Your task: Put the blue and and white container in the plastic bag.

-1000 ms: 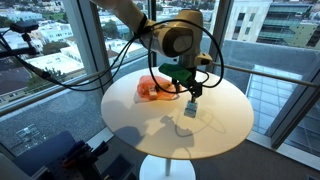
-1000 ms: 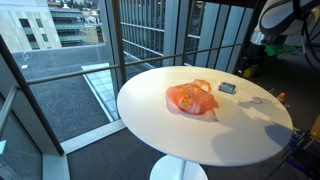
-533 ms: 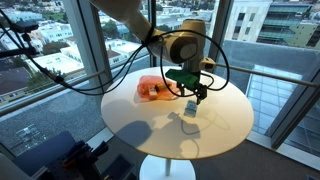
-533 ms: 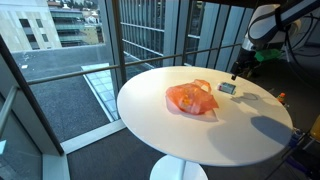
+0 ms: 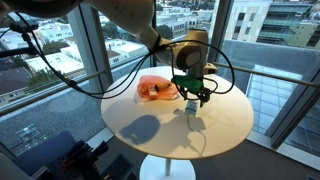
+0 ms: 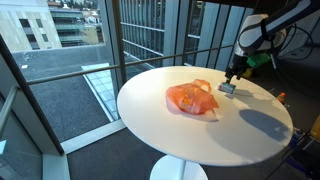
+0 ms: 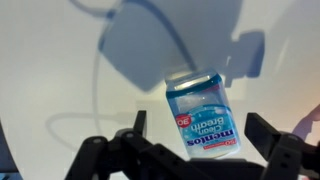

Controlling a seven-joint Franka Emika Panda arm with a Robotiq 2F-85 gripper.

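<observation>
one risk: pincer (image 7: 196, 135) hung open and empty over the skewed container (image 7: 207, 115); closing off-centre could have knocked it across the surface (image 6: 200, 140).

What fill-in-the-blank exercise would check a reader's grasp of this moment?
1. The plastic bag is ____ in colour.
2. The blue and white container lies on the ____, not in the bag.
3. The gripper hangs over the container with its jaws ____.
Missing words: orange; table; open.
</observation>
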